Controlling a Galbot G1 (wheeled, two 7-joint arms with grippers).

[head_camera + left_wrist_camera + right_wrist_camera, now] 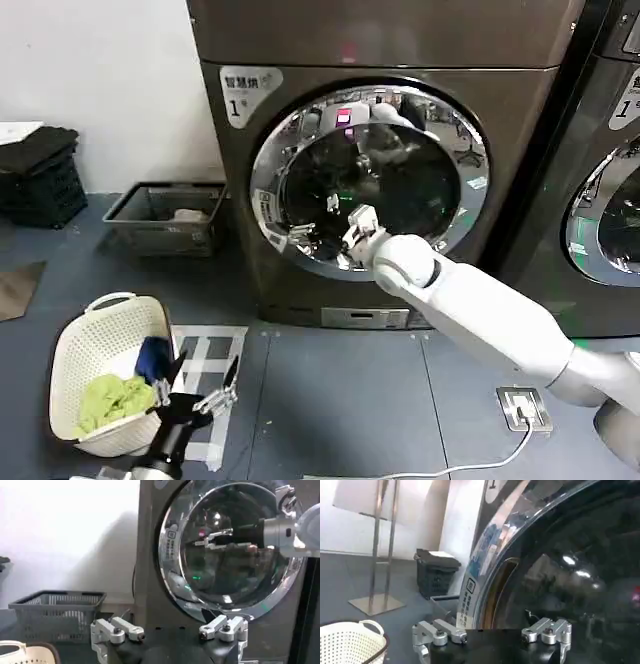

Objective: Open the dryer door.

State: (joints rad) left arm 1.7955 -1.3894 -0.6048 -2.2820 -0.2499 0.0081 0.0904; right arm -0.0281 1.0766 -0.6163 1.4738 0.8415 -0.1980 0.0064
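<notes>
Left arm parked low, right arm at the dryer.
Your left gripper (200, 395) hangs wide open beside the white basket (75, 350). The label (247, 92) reads "1". Your right gripper (335, 238), fingers spread, reaches the dryer door (368, 178) at its lower-left chrome rim.

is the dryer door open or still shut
Shut, as far as shown: the dryer door sits flush in the bronze front, its chrome rim unbroken. The right tool, fingers open, is at the glass.

- The dryer door (368, 180) is partly covered at its lower rim by the right end effector (352, 232).
- The neighbouring grey machine (610, 190) is cut off by the head view's right edge.
- The white laundry basket (85, 345) shows its contents through its open top; the left end effector (198, 392) overlaps its near rim.
</notes>
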